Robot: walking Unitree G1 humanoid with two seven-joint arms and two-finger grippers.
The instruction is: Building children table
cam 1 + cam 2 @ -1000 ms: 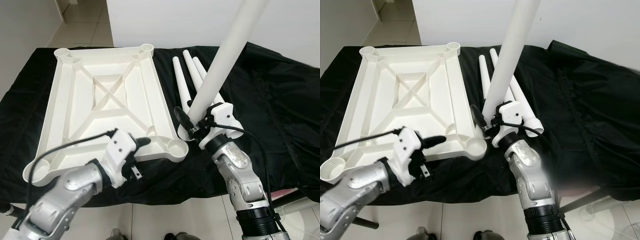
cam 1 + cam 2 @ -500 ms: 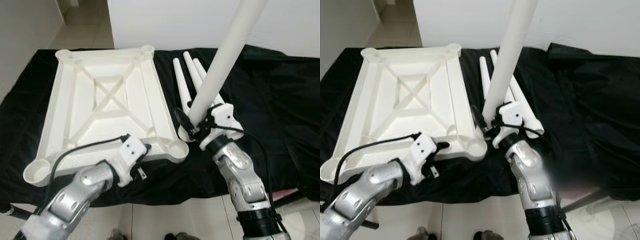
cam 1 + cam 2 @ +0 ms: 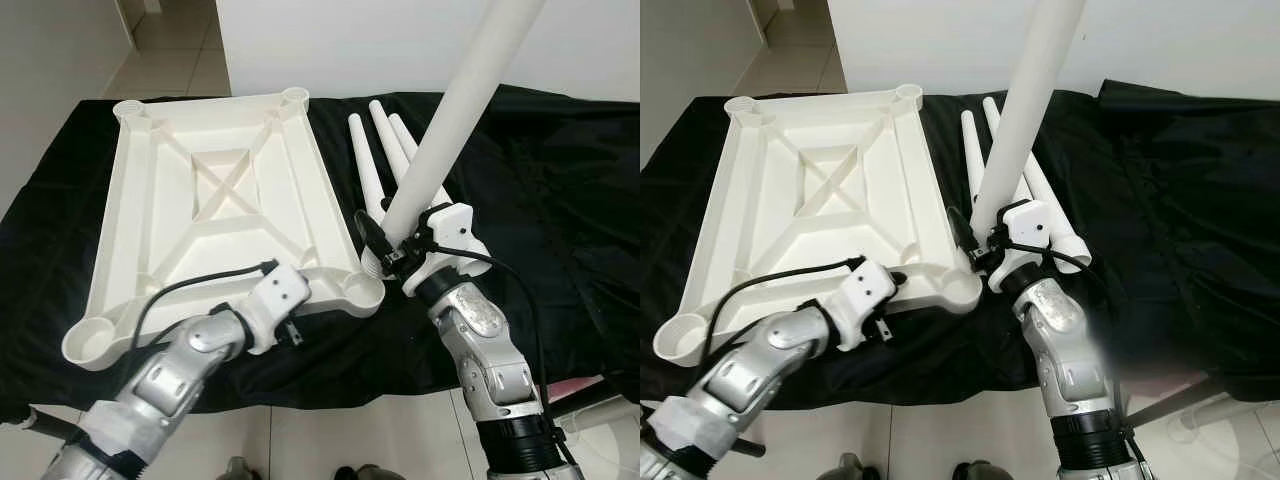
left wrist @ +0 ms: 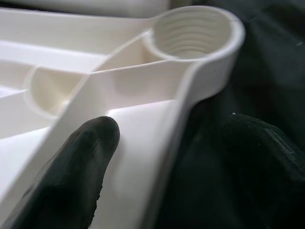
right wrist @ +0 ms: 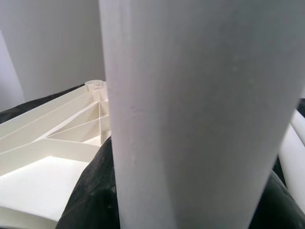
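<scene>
The right pincer (image 3: 385,252) clamped a long white plastic table leg (image 3: 452,120) beside the upturned white tabletop's (image 3: 215,200) empty corner socket (image 4: 193,32), near which the left pincer (image 3: 288,318) straddled the tabletop's edge.

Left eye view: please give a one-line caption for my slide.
Right tool holds a white plastic table leg upright beside the overturned white plastic tabletop; left tool at its near edge.

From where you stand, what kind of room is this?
Probably a room in a home, used for furniture assembly: pale tiled floor, plain white wall, and a black cloth-covered surface holding an upturned white plastic tabletop and loose white tapered legs.
</scene>
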